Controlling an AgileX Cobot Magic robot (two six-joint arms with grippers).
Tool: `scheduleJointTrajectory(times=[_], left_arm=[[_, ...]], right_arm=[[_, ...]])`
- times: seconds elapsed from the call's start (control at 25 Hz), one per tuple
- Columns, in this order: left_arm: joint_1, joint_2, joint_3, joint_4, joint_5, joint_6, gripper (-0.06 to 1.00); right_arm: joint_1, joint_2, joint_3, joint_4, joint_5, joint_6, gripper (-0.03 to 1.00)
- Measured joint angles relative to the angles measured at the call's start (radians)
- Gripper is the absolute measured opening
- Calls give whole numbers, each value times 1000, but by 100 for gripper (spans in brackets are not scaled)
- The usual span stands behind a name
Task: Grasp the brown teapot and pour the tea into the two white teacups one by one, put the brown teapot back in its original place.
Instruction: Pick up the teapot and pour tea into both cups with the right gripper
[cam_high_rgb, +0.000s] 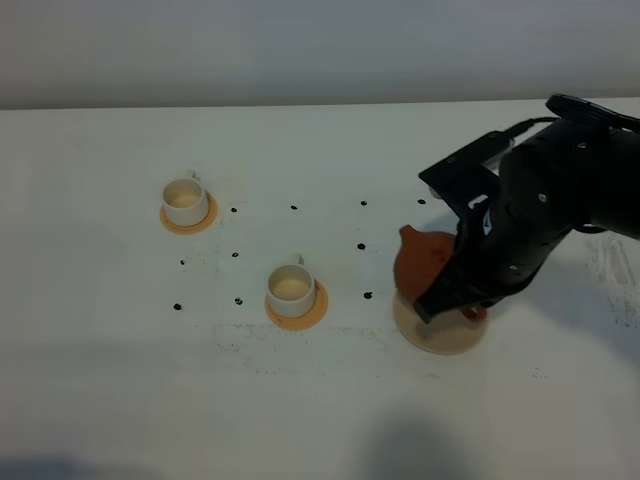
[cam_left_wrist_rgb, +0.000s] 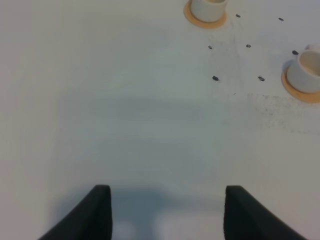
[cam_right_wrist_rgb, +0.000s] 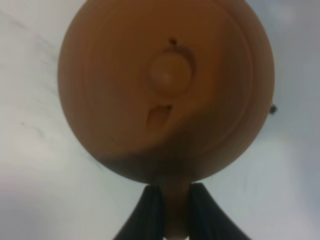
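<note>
The brown teapot (cam_high_rgb: 418, 262) is over the pale beige coaster (cam_high_rgb: 440, 338) at the right, its spout pointing left. The arm hides whether it rests on the coaster. My right gripper (cam_right_wrist_rgb: 175, 212) is shut on the teapot's handle (cam_right_wrist_rgb: 175, 200); the right wrist view looks down on the lid knob (cam_right_wrist_rgb: 170, 72). Two white teacups (cam_high_rgb: 186, 200) (cam_high_rgb: 290, 287) stand on orange-tan coasters to the left; their insides look cream and no tea shows. Both cups also show in the left wrist view (cam_left_wrist_rgb: 207, 6) (cam_left_wrist_rgb: 309, 70). My left gripper (cam_left_wrist_rgb: 167, 215) is open and empty over bare table.
The white table (cam_high_rgb: 100, 380) carries several small black dots (cam_high_rgb: 367, 295) between the cups and the teapot. The right arm (cam_high_rgb: 540, 220) reaches in from the right edge. The table's back edge meets a grey wall.
</note>
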Motion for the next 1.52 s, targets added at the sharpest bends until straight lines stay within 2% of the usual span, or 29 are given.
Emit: scheduleJointTrajectory(times=[0.76, 1.0, 1.32, 1.52], left_arm=[[0, 0, 0, 0, 0, 0, 48], [0, 0, 0, 0, 0, 0, 48], [0, 0, 0, 0, 0, 0, 48], [0, 0, 0, 1, 0, 0, 48]], right_arm=[[154, 112, -131, -130, 28, 0, 12], [213, 130, -171, -135, 33, -32, 12], [226, 143, -177, -143, 34, -59, 12], [226, 143, -177, -192, 28, -74, 12]])
